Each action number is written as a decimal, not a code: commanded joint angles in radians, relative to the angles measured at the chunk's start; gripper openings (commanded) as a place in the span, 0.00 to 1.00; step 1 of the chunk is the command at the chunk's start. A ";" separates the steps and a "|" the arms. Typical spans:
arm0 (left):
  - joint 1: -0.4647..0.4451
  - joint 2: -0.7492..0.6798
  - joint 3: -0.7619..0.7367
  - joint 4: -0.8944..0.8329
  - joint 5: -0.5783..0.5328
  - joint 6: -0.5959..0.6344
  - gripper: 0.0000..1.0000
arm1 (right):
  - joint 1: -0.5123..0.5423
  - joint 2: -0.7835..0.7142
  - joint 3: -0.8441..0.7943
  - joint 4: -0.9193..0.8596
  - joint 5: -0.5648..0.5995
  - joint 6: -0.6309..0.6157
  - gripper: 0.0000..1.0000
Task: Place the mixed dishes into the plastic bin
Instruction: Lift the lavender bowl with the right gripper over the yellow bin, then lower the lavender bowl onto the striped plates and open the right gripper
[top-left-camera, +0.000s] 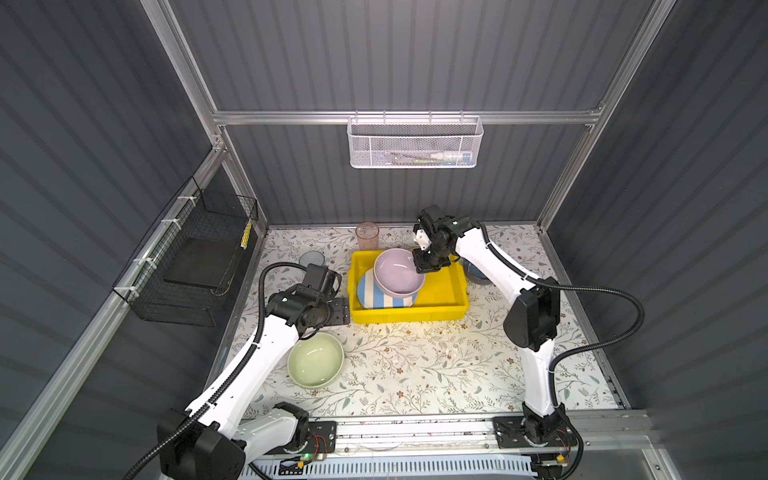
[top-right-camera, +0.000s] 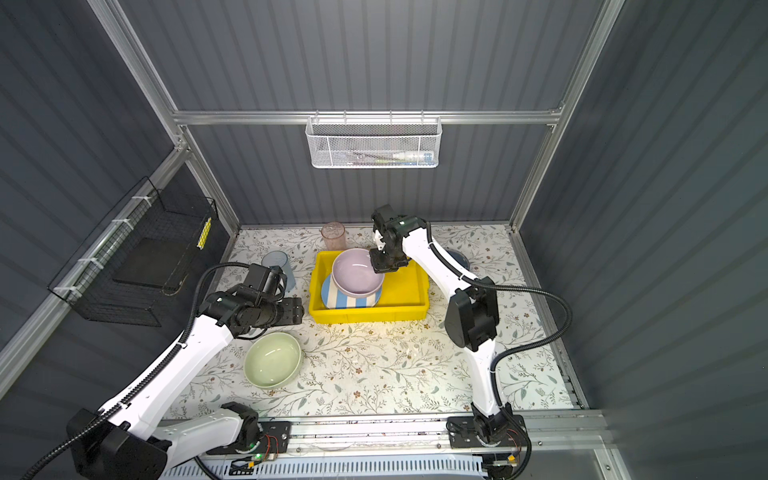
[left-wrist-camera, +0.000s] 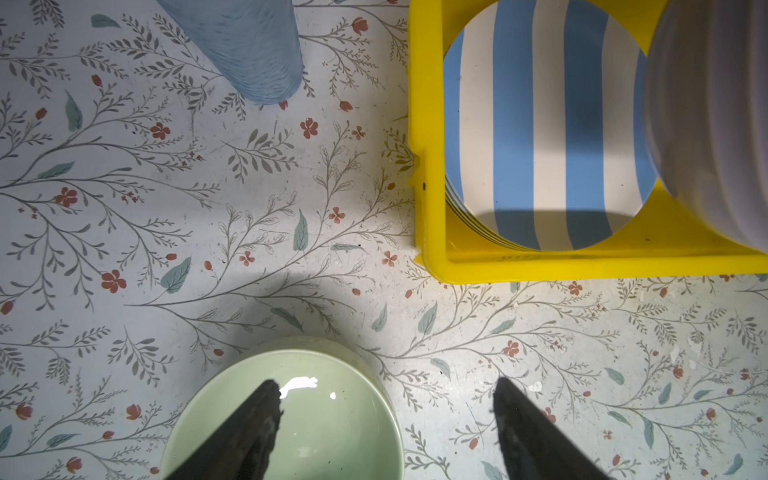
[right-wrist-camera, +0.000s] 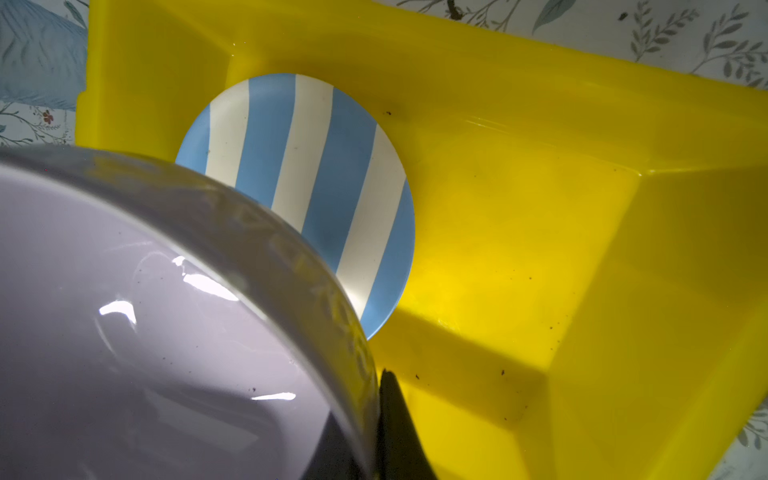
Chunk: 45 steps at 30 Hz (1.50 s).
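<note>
The yellow plastic bin (top-left-camera: 449, 299) (left-wrist-camera: 428, 145) (right-wrist-camera: 540, 208) holds a blue-white striped plate (top-left-camera: 374, 298) (top-right-camera: 345, 297) (left-wrist-camera: 540, 124) (right-wrist-camera: 316, 166). My right gripper (top-left-camera: 420, 266) (right-wrist-camera: 365, 424) is shut on the rim of a lilac bowl (top-left-camera: 397, 270) (top-right-camera: 355, 270) (right-wrist-camera: 124, 332), held tilted over that plate. My left gripper (left-wrist-camera: 386, 399) is open above the table left of the bin. One finger hangs over a pale green bowl (top-left-camera: 316, 359) (top-right-camera: 272, 359) (left-wrist-camera: 328, 428), the other beside it. A blue tumbler (top-left-camera: 311, 258) (left-wrist-camera: 249, 50) and a pinkish tumbler (top-left-camera: 367, 236) stand behind.
A blue bowl (top-left-camera: 476, 274) (top-right-camera: 459, 259) shows partly behind the right arm. A white mesh basket (top-left-camera: 414, 143) hangs on the back rail. A black wire basket (top-left-camera: 195, 257) hangs on the left wall. The table carries a floral cover (top-left-camera: 415, 365).
</note>
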 joint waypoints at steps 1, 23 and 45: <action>0.000 -0.032 -0.012 0.016 0.029 -0.004 0.82 | 0.018 0.026 0.112 -0.017 -0.012 0.030 0.00; 0.000 -0.057 -0.057 0.030 0.026 -0.020 0.85 | 0.044 0.219 0.258 -0.021 0.019 0.085 0.00; 0.000 -0.044 -0.026 0.006 0.001 0.006 0.87 | 0.045 0.245 0.250 -0.003 0.030 0.092 0.19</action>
